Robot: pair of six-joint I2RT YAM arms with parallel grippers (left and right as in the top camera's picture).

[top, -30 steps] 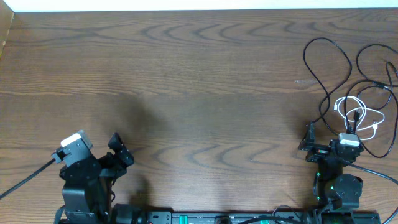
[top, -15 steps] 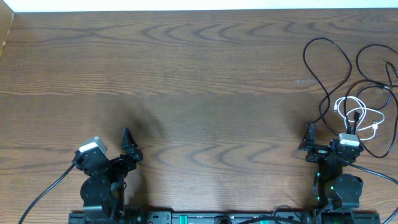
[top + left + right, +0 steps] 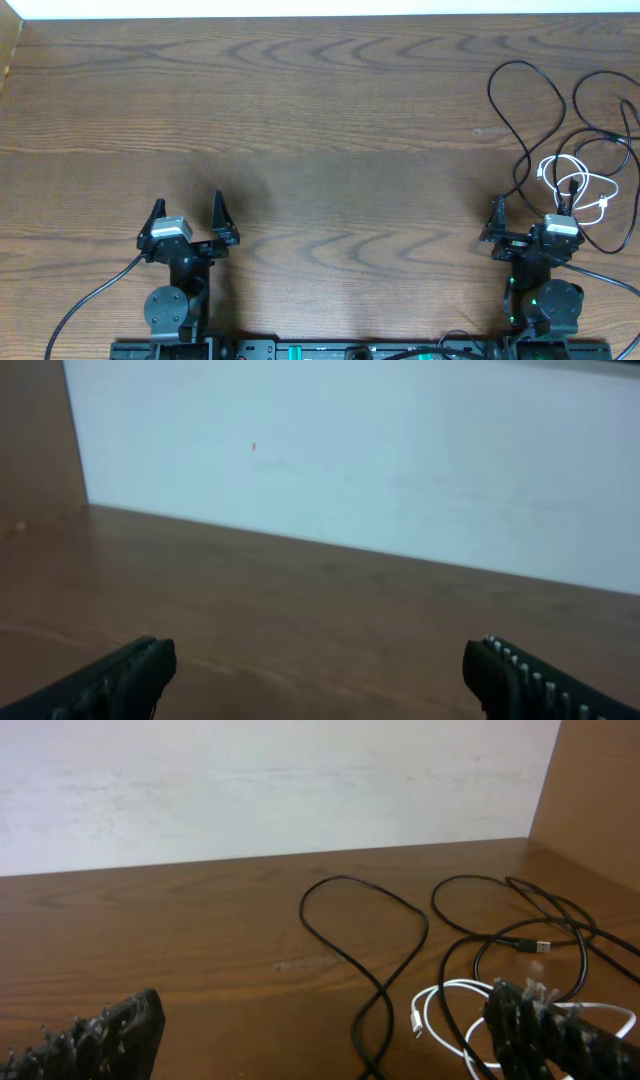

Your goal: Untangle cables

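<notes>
Cables (image 3: 383, 992) ahead of right gripper (image 3: 322, 1020) alone

**What you cannot make out from here**

In the right wrist view, the black cables (image 3: 345, 878) run out past the right edge, so you cannot follow their full length. The white cable (image 3: 455, 984) disappears behind one finger of the right gripper (image 3: 320, 1038). Where the strands cross, they are too thin for you to tell which lies on top. Overhead, the plug ends are too small to read. In the wrist views, the bottom edge cuts off both grippers' fingers.
</notes>
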